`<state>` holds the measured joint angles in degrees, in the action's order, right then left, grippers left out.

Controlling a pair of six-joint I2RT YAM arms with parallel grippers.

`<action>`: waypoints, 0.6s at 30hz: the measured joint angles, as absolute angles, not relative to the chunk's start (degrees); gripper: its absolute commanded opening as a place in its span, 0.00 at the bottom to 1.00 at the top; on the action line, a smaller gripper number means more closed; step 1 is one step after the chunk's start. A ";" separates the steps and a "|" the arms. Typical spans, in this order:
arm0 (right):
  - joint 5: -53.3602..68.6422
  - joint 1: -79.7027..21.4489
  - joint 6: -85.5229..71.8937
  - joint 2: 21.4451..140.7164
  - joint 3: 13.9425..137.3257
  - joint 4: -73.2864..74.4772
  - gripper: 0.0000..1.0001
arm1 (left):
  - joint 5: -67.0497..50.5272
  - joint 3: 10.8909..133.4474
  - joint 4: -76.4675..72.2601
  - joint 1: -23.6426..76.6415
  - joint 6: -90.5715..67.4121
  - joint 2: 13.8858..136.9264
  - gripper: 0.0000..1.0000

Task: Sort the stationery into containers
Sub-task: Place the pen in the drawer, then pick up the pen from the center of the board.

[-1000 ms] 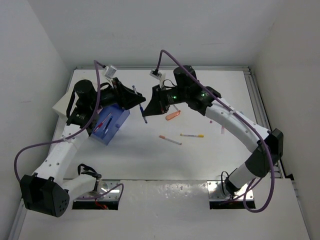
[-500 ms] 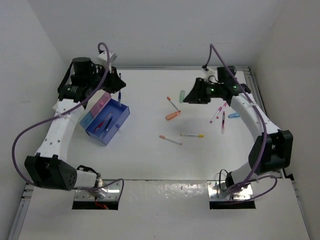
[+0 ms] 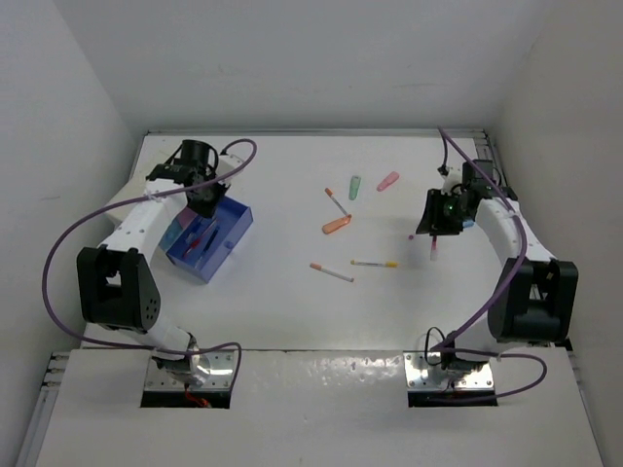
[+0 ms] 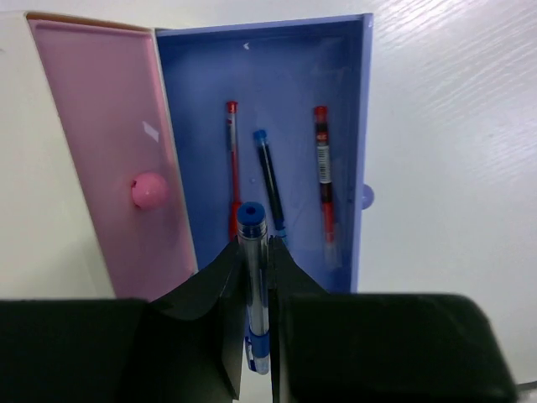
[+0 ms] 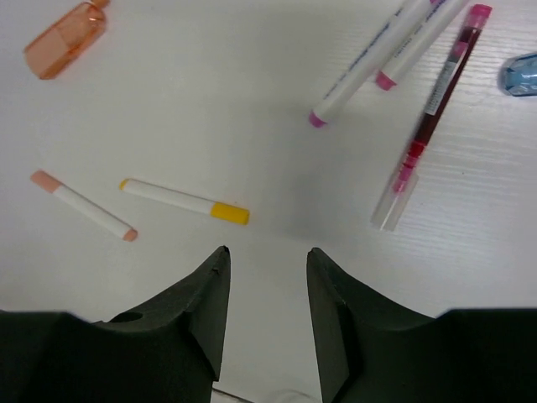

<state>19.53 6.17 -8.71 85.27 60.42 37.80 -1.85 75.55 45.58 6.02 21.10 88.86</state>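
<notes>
My left gripper (image 4: 254, 243) is shut on a clear pen with a blue cap (image 4: 251, 220), held upright over the open blue container (image 4: 201, 92). Two red pens (image 4: 322, 168) and a blue refill (image 4: 270, 180) lie inside it. The pink container (image 4: 101, 109) sits against its left side, with a pink knob on it. My right gripper (image 5: 267, 252) stands open and empty above the table. Ahead of it lie a yellow-capped white pen (image 5: 185, 201), a red pen (image 5: 428, 117), two white pink-tipped pens (image 5: 377, 50), an orange piece (image 5: 65, 39) and a light-blue piece (image 5: 520, 72).
In the top view a green piece (image 3: 355, 185) and a pink piece (image 3: 387, 181) lie at the back middle. A thin red-tipped pen (image 3: 335, 201) and a white pen (image 3: 331, 272) lie mid-table. Walls close in on the left, back and right.
The grippers met mid-table over the blue-capped pen. The left one shut on it and carried it back over the blue container. The right one opened and withdrew to the right.
</notes>
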 measured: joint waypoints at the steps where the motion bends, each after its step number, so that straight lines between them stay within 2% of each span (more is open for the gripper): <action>1: 18.83 6.24 -8.36 85.76 60.31 37.58 0.41 | -1.41 75.37 45.17 6.02 21.54 89.08 0.15; 7: 14.06 6.24 -6.90 90.59 60.01 36.77 0.39 | 0.08 71.72 41.85 6.02 22.52 89.56 0.27; 10: 11.44 6.24 -6.68 93.41 60.03 36.36 0.38 | 0.64 72.01 41.17 6.02 22.33 90.87 0.42; 11: 10.39 6.24 -6.61 94.15 60.03 36.23 0.38 | 0.82 72.34 41.17 6.02 22.11 91.39 0.50; 13: 8.54 6.24 -6.42 95.18 60.03 36.07 0.38 | 1.13 73.17 41.15 6.02 21.78 92.14 0.55; 18: 3.90 6.24 -5.63 96.79 60.29 35.48 0.38 | 1.43 75.31 40.86 6.02 20.73 92.27 0.56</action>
<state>3.90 6.24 -5.63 96.79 60.29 35.48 1.43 75.31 40.86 6.02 20.73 92.27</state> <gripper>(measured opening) 0.383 0.556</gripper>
